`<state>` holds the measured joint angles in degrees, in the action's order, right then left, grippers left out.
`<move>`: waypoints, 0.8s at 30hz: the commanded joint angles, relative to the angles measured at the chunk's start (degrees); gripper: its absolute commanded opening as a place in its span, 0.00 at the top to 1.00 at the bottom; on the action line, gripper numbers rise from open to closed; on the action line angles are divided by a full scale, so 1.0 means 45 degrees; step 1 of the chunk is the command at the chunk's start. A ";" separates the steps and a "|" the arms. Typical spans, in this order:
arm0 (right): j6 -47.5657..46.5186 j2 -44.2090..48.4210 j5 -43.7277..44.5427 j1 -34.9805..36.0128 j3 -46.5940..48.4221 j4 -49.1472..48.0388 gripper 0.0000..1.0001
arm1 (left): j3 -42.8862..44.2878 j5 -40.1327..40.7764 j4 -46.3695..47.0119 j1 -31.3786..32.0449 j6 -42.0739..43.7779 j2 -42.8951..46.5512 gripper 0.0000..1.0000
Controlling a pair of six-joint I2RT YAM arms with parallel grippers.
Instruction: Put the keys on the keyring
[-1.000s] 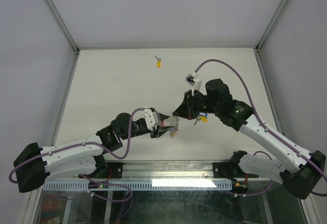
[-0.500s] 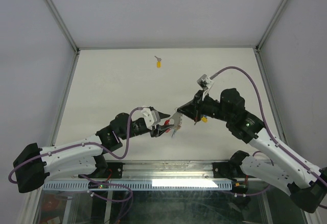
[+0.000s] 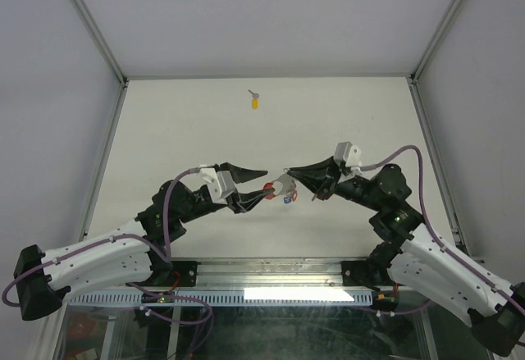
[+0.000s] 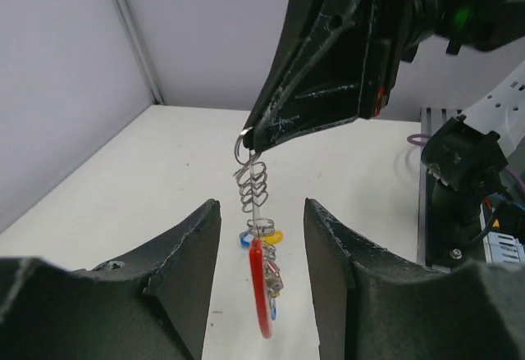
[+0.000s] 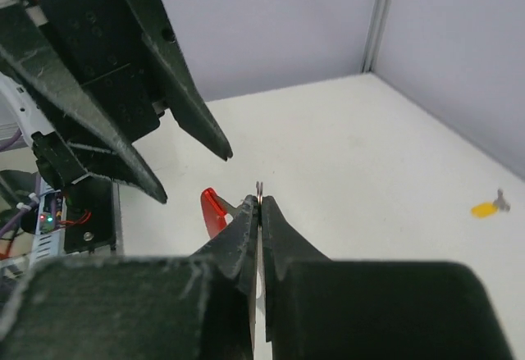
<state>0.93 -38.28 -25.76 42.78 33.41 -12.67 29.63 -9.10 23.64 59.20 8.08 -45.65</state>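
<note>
Right gripper (image 5: 258, 202), black, two-finger: jaws pressed fully together, pinching the top loop of the keyring (image 4: 253, 181), a short chain of thin silver wire rings ending in a curved red plastic strip (image 4: 261, 298). The keyring hangs free in the air above the white table (image 3: 189, 130), between the two arms.

Left gripper (image 4: 261, 206), black, two-finger: jaws spread partway, one on either side of the hanging chain. No contact is visible and nothing is held.

Keys (image 4: 273, 234), tiny, silver, with blue and red plastic heads: clustered low on the chain, beside the strip. One further yellow-headed key (image 3: 255, 102) lies loose on the far side of the table, well apart.

Handling, judged: the keyring is very light and limp, free to swing and twist. Its wire looks thin, springy and slippery. The best hold is likely the stiff red strip, which leaves the rings clear.
</note>
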 commanded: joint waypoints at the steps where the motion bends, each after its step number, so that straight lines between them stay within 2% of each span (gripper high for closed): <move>1: -0.1751 0.0528 -0.1455 0.0043 -0.1008 -0.5037 1.00 | 0.0732 -0.0438 -0.0181 0.0024 -0.0181 0.0563 0.56; 4: -0.2232 0.0493 -0.2024 0.0039 -0.1416 -0.6397 1.00 | 0.0869 -0.0613 -0.0340 0.0019 -0.0159 0.0880 0.56; 14: -0.3083 0.0132 -0.4213 0.0042 -0.1722 -0.8948 1.00 | 0.1269 -0.1120 -0.0707 0.0010 -0.0008 0.1380 0.60; 19: -0.2048 -0.0533 -0.5229 0.0033 -0.1723 -1.0764 1.00 | 0.1562 -0.1889 -0.0685 0.0010 0.0141 0.1464 0.65; 24: -0.1340 -0.0989 -0.4913 0.0294 -0.1769 -1.1985 1.00 | 0.1655 -0.3075 -0.0351 0.0014 0.0197 0.1583 0.65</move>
<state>-8.62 -41.67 -47.86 43.18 25.36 -55.81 34.37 -17.19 19.46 59.20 8.38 -39.59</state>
